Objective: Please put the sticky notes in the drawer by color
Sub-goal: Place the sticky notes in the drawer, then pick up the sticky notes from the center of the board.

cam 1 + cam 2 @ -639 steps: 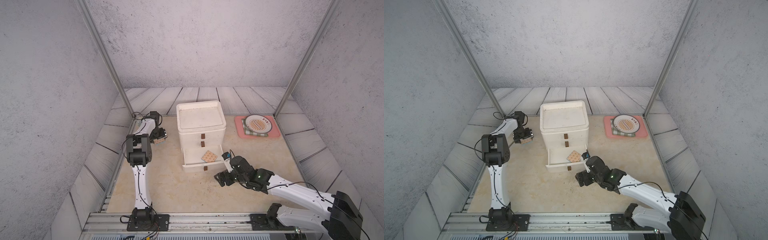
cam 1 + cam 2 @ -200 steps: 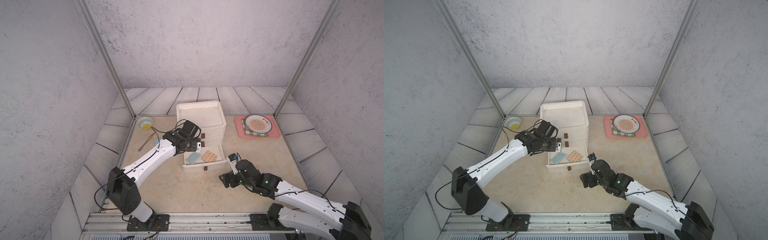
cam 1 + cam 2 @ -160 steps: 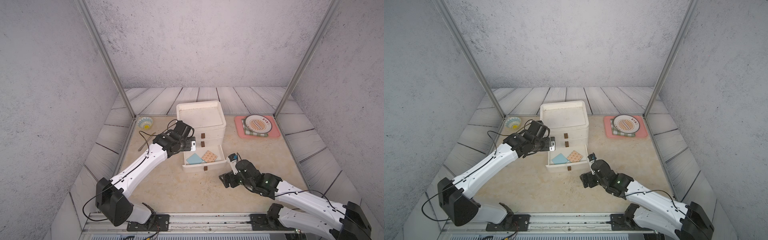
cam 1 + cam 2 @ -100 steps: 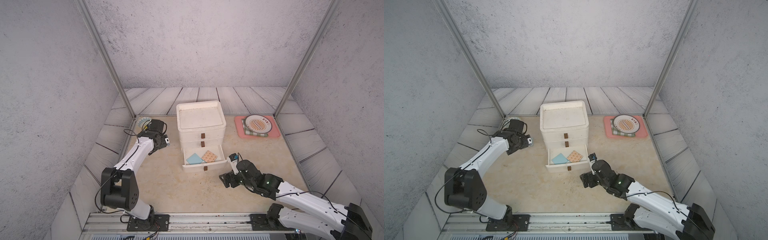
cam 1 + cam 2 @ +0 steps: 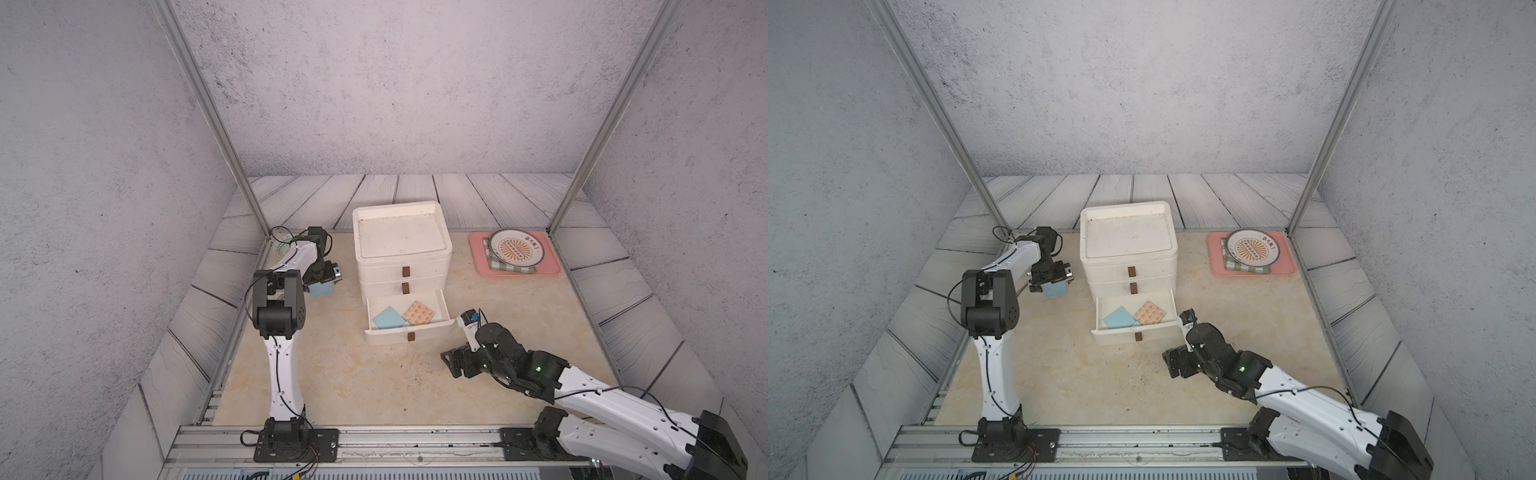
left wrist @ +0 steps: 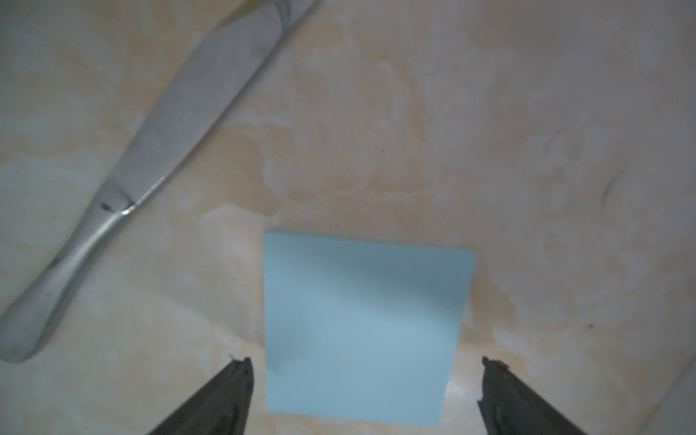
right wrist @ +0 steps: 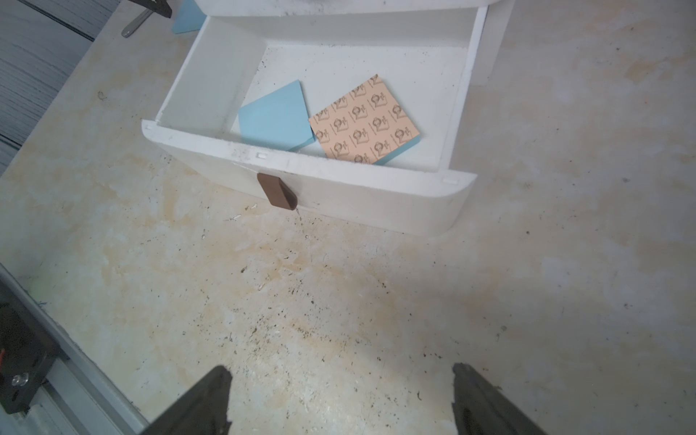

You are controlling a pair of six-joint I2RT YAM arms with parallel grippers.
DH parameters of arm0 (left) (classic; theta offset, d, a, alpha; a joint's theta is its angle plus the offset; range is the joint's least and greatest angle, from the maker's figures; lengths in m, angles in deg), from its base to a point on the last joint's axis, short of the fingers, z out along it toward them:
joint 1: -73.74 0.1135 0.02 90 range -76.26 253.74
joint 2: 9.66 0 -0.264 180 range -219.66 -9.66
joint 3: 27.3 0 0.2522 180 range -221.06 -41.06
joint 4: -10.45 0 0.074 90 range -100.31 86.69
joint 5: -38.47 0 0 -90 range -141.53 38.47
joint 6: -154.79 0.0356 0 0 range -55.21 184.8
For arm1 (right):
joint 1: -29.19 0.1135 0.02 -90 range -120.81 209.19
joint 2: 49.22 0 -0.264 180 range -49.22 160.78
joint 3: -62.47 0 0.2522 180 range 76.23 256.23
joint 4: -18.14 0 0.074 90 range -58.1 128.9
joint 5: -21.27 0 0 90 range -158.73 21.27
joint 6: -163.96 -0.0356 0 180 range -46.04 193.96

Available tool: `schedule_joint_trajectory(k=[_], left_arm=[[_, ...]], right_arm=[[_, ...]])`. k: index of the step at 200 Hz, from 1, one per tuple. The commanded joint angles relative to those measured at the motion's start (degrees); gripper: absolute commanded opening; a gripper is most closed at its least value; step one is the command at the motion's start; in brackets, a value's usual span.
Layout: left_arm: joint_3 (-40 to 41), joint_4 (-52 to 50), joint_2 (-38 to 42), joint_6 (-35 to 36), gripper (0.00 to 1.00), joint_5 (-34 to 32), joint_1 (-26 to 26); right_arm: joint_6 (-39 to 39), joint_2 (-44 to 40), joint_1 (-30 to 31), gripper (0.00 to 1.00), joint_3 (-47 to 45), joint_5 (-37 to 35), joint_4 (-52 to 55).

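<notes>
The white drawer (image 5: pixel 401 245) chest stands mid-table with its bottom drawer (image 7: pixel 339 188) pulled out. Inside lie two sticky notes: a pale blue pad (image 7: pixel 275 116) and an orange-patterned pad (image 7: pixel 367 120), side by side and visible in both top views (image 5: pixel 389 318) (image 5: pixel 1150 312). Another pale blue pad (image 6: pixel 361 327) lies flat on the table left of the chest. My left gripper (image 6: pixel 367 361) hovers over it, open, a finger on each side and not touching. My right gripper (image 7: pixel 341 369) is open over bare table in front of the drawer.
A metal knife (image 6: pixel 150 158) lies beside the blue pad. A small bowl (image 5: pixel 281 246) sits at the far left, partly behind my left arm. At the back right a pink tray (image 5: pixel 550 266) holds a plate (image 5: pixel 515 248) on a green checked cloth (image 5: pixel 511 268).
My left arm has pulled back from the open drawer, leaving a blue pad inside, and swung left to hover over the blue pad on the table. The right arm has hardly moved.
</notes>
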Motion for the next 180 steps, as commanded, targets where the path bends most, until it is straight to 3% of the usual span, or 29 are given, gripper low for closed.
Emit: schedule_joint_trajectory(k=[1, 54, 101, 122, 180], left_arm=[[-2.4, -4.2, -1.5, 1.7, 0.99, 3.0, 1.4], [-3.6, -5.2, -4.0, 2.0, 1.00, 3.4, 1.2], [0.4, -1.4, -0.9, 1.1, 0.86, 4.9, 1.4], [1.0, -0.7, -0.8, 1.1, 0.73, 7.2, 1.4], [4.7, -0.4, 8.2, 0.8, 0.72, 9.6, 1.3]], right_arm=[[-0.4, -1.0, -0.3, 0.93, -0.9, -1.6, 0.1], [0.5, 0.5, -0.3, 0.93, -0.1, -1.6, 0.1], [0.7, -1.5, -0.5, 0.93, -0.5, -2.6, 1.0], [0.8, -2.3, -0.7, 0.93, -0.5, -3.0, 1.6], [0.8, -3.6, -0.8, 0.93, -0.8, -3.3, 2.1]])
